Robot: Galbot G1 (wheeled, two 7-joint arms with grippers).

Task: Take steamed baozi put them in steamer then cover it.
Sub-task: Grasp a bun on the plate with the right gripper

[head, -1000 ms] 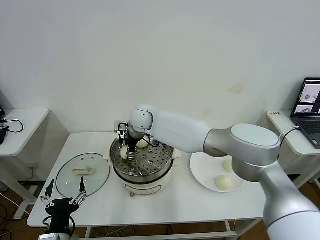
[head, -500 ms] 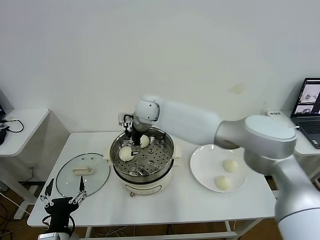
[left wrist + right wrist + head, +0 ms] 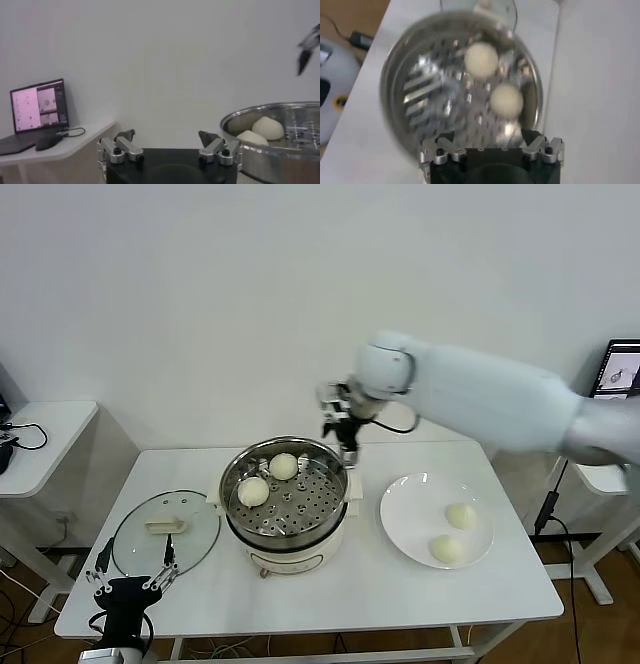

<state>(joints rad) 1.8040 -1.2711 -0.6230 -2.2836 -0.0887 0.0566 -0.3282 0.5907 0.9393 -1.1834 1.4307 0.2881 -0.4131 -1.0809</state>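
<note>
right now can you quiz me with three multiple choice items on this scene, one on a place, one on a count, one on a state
1. Where does the cover lie?
A. on the table left of the steamer
B. on the steamer
C. on the plate

2. How many steamed baozi are in the steamer?
A. none
B. two
C. four

3. What is the right gripper holding?
A. a bun
B. the cover
C. nothing

Answers:
1. A, the glass lid rests flat on the table beside the open pot.
2. B, two steamed baozi sit on the perforated tray, two more on the plate.
3. C, its fingers are open and empty above the pot's rim.
</note>
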